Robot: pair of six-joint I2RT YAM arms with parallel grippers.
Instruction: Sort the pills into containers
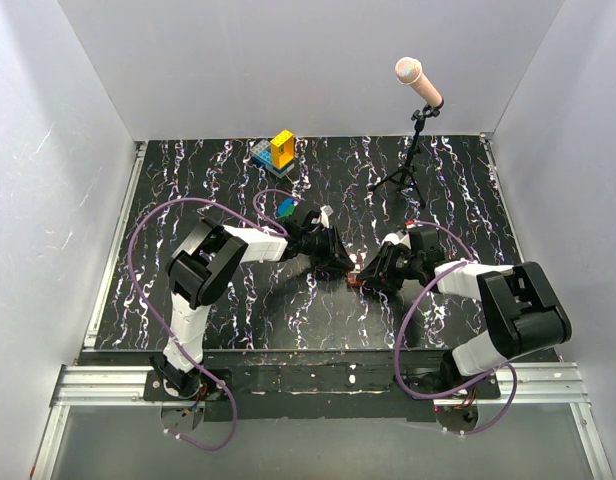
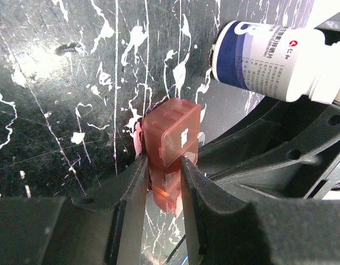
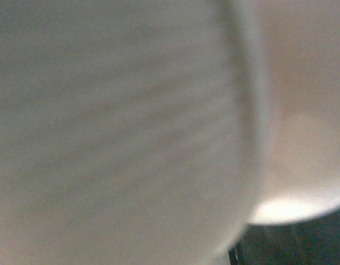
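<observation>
The left claw (image 2: 161, 165) was pinched nearly shut on the pill box (image 2: 173, 130). One finger pressed each long side at the box's near end, and the rest of it stuck out past the fingertips, low over the table (image 2: 59, 110).

To my eye the box would be very light. It looked like thin, see-through plastic, stiff enough to hold its shape, with smooth sides that might slip. I judged that a hard squeeze could bow the walls or spring a lid, so the narrow width, low on the body, seemed the right place to hold it. I could not tell whether any lid was open.

Just beyond the fingertips and to the right, a white bottle (image 2: 264, 61) with a blue label stood upright, near the box but apart from it. The right claw (image 1: 373, 272) sat close against that side and crowded the box. Its own camera showed only a pale blur, so I could not tell how wide it stood or whether it held anything.

Farther off, a blue-green block (image 1: 286, 208) lay behind the left wrist. More blocks (image 1: 278, 150) and a microphone stand (image 1: 403, 175) stood well apart, out of the way.
</observation>
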